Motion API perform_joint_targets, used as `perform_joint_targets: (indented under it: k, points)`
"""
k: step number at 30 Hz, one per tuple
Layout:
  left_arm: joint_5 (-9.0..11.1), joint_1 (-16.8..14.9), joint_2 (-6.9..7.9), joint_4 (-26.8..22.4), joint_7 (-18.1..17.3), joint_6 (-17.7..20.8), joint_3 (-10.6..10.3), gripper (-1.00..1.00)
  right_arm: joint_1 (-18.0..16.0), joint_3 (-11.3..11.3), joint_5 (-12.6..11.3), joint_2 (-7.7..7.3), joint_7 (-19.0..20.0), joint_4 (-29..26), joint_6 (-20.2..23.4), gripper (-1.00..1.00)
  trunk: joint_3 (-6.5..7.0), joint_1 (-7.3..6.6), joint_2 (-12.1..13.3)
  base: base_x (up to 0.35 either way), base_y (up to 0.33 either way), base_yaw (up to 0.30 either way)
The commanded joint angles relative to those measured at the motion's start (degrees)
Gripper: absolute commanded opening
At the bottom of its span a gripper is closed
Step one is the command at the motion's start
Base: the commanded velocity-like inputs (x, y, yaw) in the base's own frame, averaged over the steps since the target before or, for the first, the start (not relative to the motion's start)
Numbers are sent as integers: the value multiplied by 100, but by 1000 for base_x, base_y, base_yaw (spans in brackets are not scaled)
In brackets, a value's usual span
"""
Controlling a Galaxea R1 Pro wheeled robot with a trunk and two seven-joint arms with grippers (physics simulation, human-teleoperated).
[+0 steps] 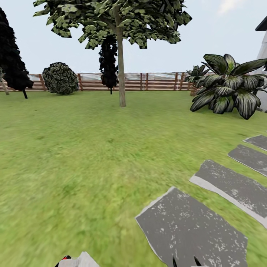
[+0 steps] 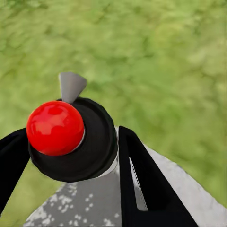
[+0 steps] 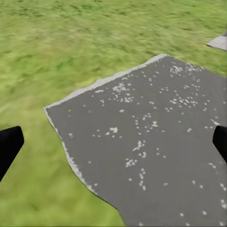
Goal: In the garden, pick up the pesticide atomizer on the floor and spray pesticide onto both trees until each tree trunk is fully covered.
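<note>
We hold pesticide atomizer point(image 2: 71, 139) clamped in left gripper point(image 2: 71, 161); right gripper point(image 3: 113, 142) spread wide over stepping stone point(image 3: 146, 142); tree trunk point(image 1: 121, 70) beyond stone, across lawn point(image 1: 74, 155).

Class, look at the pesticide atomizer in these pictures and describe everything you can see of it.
The pesticide atomizer is a small round, near-black bottle with a glossy red ball top and a grey, wedge-shaped nozzle jutting from its far side. It looks like smooth plastic. It sits between the black fingers of the left gripper, held above grass and a grey stepping stone. In the head view a sliver of its red top shows at the bottom edge.
</note>
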Motion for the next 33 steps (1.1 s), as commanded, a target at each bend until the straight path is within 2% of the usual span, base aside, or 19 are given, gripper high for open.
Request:
perform_joint_targets:
  k: [1, 17, 28, 33]
  points:
    - [0, 0, -3, 4, 0, 0, 0, -100, 0, -9, 2, -3, -3, 7, -1, 100, 0, 0, 0, 340, 0, 0]
    - [6, 0, 9, 19, 0, 0, 3, -100, 0, -24, -13, -14, -39, 25, -2, 100, 0, 0, 0, 340, 0, 8]
    - [4, 0, 9, 20, 0, 0, 8, -100, 0, -24, -15, -13, -42, 27, -2, 100, 0, 0, 0, 340, 0, 236]
    - [5, 2, 9, 20, 0, 0, 9, -100, 0, -24, -15, -16, -43, 27, -2, 100, -1, 0, 0, 340, 0, 66]
